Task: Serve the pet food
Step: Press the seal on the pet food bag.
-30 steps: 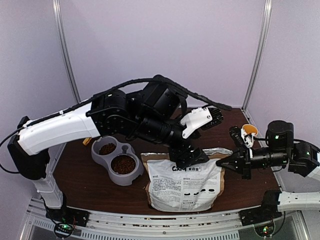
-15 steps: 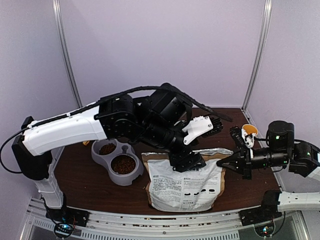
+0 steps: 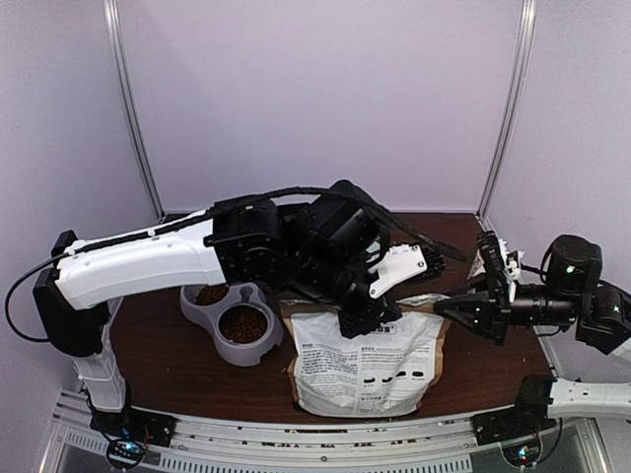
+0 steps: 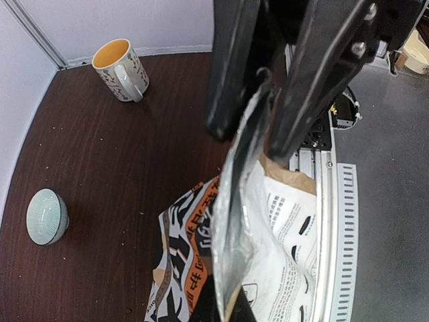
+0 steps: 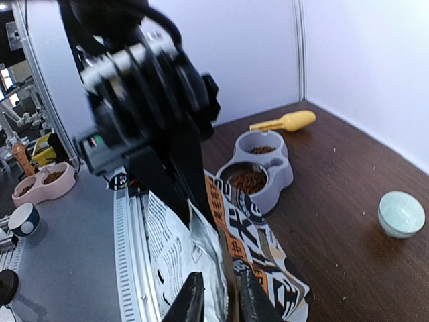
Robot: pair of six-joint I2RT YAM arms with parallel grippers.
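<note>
Left gripper (image 3: 367, 317): arm reached from the left across the table (image 3: 168, 365) to the far, top edge of the bag (image 3: 365, 372). In the wrist view both fingers (image 4: 228, 67) were pressed together on the bag's silver-lined lip, with only the pinched film between them. The lip stood raised toward the gripper. The rest of the bag lay flat, printed face up.

Right gripper (image 3: 442, 308): pointed left at the bag's far right corner. In its own wrist view the fingers (image 5: 191, 303) stood a narrow way apart, with the bag's orange-trimmed edge running down between them. Both tips were in view, but I could not tell whether they pinched that edge or only straddled it.

Pet food (image 3: 243, 323): dark-brown kibble lay in both cups of the grey double bowl (image 3: 246, 355), which sat on the table just left of the bag. In the top view the far cup was partly hidden under the left arm, while the near cup showed a full brown layer.

Other items:
- A yellow scoop (image 5: 285, 122) lay on the table just beyond the double bowl, near the left wall.
- A mug (image 4: 120, 60) with an orange inside stood upright in the far right corner.
- A small pale-green bowl (image 4: 47, 216) sat on the far side of the table, well apart from the bag.
- A few loose specks were scattered on the wood.
</note>
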